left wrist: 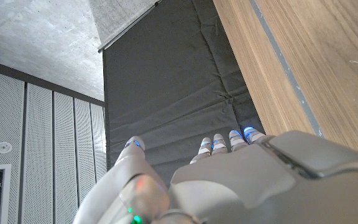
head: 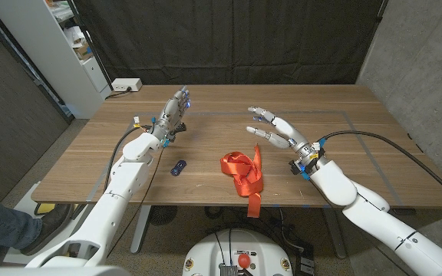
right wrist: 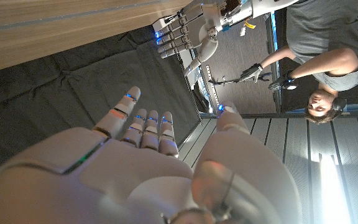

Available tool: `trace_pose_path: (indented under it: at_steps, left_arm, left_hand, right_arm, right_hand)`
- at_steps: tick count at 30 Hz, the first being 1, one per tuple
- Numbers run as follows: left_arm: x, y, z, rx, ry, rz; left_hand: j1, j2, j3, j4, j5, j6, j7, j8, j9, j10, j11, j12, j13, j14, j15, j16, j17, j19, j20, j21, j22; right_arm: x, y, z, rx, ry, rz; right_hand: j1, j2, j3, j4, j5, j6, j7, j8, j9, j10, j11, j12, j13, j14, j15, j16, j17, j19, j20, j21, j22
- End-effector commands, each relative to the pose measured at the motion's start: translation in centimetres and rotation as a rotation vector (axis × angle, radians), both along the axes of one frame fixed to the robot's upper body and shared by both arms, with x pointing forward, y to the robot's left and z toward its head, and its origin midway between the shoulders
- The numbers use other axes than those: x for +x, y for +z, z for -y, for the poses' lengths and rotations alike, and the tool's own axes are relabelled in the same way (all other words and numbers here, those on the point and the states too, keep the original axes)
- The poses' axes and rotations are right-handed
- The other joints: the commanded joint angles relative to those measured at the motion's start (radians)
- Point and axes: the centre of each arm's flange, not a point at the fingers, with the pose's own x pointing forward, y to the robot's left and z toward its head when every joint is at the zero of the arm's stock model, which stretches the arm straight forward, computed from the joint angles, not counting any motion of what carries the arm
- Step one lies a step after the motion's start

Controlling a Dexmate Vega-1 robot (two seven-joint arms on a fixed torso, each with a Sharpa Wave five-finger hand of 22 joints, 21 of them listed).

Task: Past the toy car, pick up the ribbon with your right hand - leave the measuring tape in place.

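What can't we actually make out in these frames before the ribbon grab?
- Measuring tape: none can be made out on the table in the head view.
- Toy car: too small in the head view for any detail.
- Ribbon: its tail runs over the table's near edge; the end is unclear.
- Left hand, right hand: the wrist views show their palms, not their backs.

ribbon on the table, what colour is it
Bright orange-red, a glossy bunched ribbon. It shows best in the head view.
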Motion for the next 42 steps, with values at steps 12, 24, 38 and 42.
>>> trace_pose_path:
  at_steps: [12,24,38,42]
  left_arm:
    - [-0.1,-0.4,0.1,0.001,-0.005,-0.007]
    - [-0.1,-0.9,-0.1,-0.005,-0.005,-0.014]
    - [-0.1,-0.6,-0.1,0.002,0.005,-0.014]
    - [-0.1,-0.4,0.2,0.001,0.002,-0.011]
  left_hand:
    - [0.002,0.009,-0.001,-0.008,-0.001,0.016,0.001,0.008,0.003,-0.005,0.004,0.003,0.0,-0.034,0.001,0.005,0.004,-0.081,0.01,0.003,0.005]
    - [0.002,0.01,-0.002,-0.01,-0.002,0.017,0.001,0.007,0.003,-0.004,0.003,0.003,0.0,-0.033,0.001,0.005,0.004,-0.08,0.011,0.004,0.005]
    - [0.002,0.012,-0.002,-0.012,-0.003,0.018,0.001,0.007,0.003,-0.006,0.004,0.003,0.0,-0.033,0.001,0.005,0.004,-0.081,0.012,0.004,0.006]
    - [0.001,0.012,-0.003,-0.012,-0.003,0.018,0.0,0.006,0.003,-0.006,0.004,0.003,0.0,-0.033,0.001,0.004,0.004,-0.082,0.012,0.003,0.006]
  right_arm:
    - [-1.2,-0.6,-1.0,-0.092,-0.079,0.069]
    - [-1.4,-0.2,-1.9,-0.147,-0.119,0.118]
    - [-1.6,-0.5,-2.1,-0.202,-0.151,0.162]
    - [-1.9,-0.4,-2.1,-0.218,-0.159,0.172]
  right_hand:
    - [0.011,-0.012,0.001,-0.01,0.005,-0.006,0.0,-0.002,0.004,-0.01,-0.003,0.0,0.004,-0.008,-0.001,-0.001,0.002,-0.006,-0.002,-0.003,0.002]
    - [0.016,-0.015,0.002,-0.011,0.008,-0.007,-0.002,-0.003,0.004,-0.011,-0.006,0.001,0.004,-0.007,-0.001,-0.001,0.002,-0.009,-0.001,-0.003,0.002]
    - [0.019,-0.018,0.002,-0.012,0.011,-0.006,-0.003,-0.003,0.004,-0.01,-0.006,0.001,0.004,-0.008,-0.002,-0.001,0.002,-0.011,0.0,-0.003,0.002]
    - [0.019,-0.018,0.002,-0.012,0.011,-0.006,-0.003,-0.003,0.004,-0.011,-0.007,0.001,0.004,-0.008,-0.001,-0.001,0.002,-0.011,-0.001,-0.003,0.002]
